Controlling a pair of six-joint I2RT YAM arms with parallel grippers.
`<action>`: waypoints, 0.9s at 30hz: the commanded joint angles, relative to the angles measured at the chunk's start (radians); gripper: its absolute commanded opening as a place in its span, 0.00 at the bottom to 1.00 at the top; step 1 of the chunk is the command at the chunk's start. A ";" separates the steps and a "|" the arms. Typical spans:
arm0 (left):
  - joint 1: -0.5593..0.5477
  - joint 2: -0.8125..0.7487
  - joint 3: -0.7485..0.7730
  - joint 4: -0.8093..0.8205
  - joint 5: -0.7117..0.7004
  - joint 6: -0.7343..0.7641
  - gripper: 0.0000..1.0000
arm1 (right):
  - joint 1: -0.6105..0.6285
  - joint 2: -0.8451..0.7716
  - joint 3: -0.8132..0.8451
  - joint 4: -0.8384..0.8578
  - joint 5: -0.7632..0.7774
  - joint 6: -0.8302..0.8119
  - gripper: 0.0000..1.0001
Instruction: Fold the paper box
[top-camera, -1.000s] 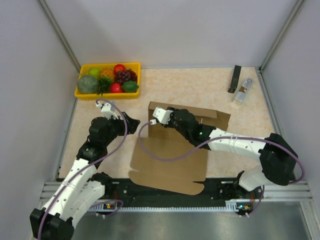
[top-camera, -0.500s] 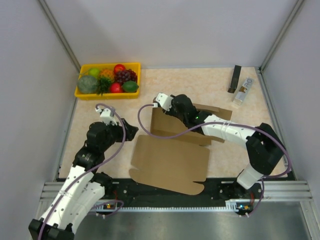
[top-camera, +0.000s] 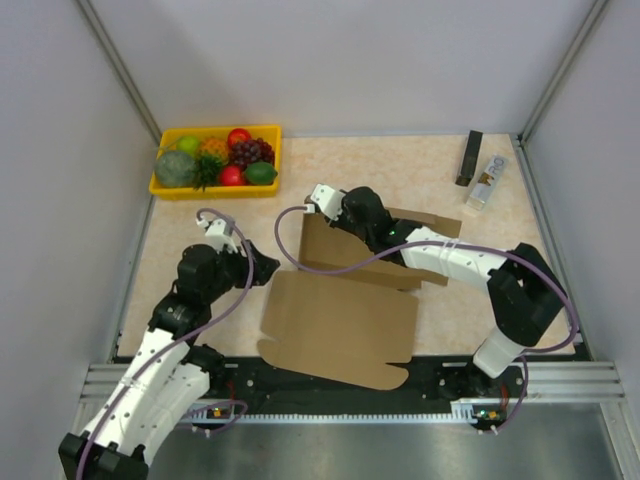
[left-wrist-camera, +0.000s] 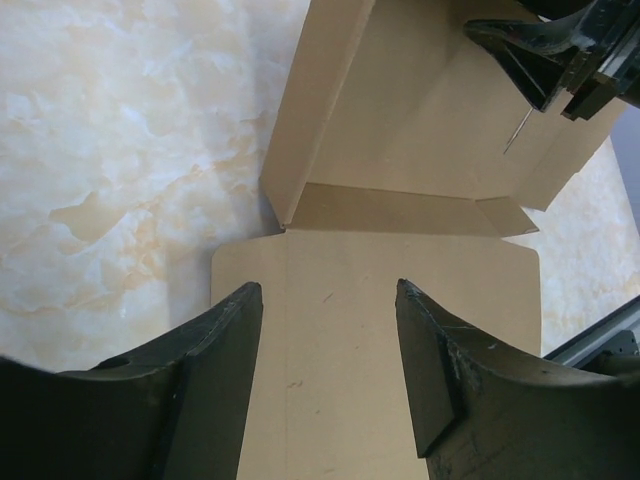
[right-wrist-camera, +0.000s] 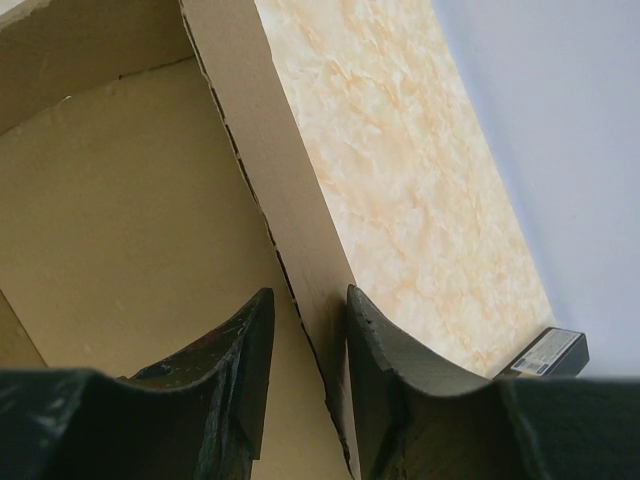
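Note:
The paper box (top-camera: 340, 322) is brown cardboard: a flat panel lies near the table's front, with folded walls raised behind it (left-wrist-camera: 420, 130). My left gripper (top-camera: 264, 268) is at the box's left edge. In the left wrist view it (left-wrist-camera: 328, 290) is open over the flat panel with nothing between its fingers. My right gripper (top-camera: 318, 212) is at the far left corner of the raised part. It (right-wrist-camera: 305, 295) straddles a thin upright wall (right-wrist-camera: 270, 150). The wall rests against the right finger, and a gap shows at the left finger.
A yellow tray of fruit (top-camera: 215, 160) sits at the back left. A black bar (top-camera: 469, 157) and a small pale carton (top-camera: 485, 182) lie at the back right. Grey walls close in both sides, and a metal rail (top-camera: 560, 375) runs along the front edge.
My right gripper has moved a little at the box's far left corner, and the raised back part has shifted with it. My left gripper has crept closer to the box's left edge.

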 joint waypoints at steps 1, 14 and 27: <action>0.005 0.066 -0.033 0.170 0.051 -0.062 0.59 | 0.001 -0.038 0.000 -0.046 -0.050 0.050 0.33; 0.004 -0.010 0.023 0.062 0.248 -0.106 0.66 | -0.059 0.014 0.046 -0.094 0.004 0.112 0.17; 0.004 -0.061 -0.021 0.032 0.282 -0.123 0.69 | -0.101 0.074 0.113 -0.154 -0.091 0.172 0.15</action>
